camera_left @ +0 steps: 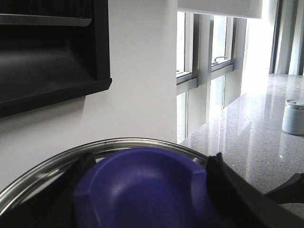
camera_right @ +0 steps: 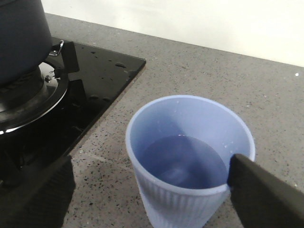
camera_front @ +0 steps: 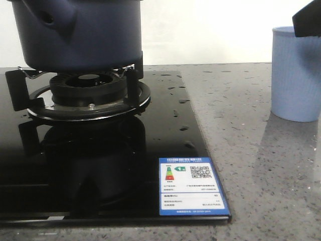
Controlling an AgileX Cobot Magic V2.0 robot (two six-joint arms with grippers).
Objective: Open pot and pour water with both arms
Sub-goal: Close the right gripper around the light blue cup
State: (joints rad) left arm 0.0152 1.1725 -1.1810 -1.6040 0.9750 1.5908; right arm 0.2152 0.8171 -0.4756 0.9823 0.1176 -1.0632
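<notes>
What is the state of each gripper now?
Left gripper: closed on the blue lid knob.
Right gripper: open around the light blue cup.

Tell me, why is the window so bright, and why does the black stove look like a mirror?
Left wrist view: daylight overexposes the window, and the near purple-blue lid knob is blurry. Front view: the glossy black glass cooktop mirrors the dark navy-blue round pot and burner. Right wrist view: even light, with sharp water in the light blue ribbed cup.
</notes>
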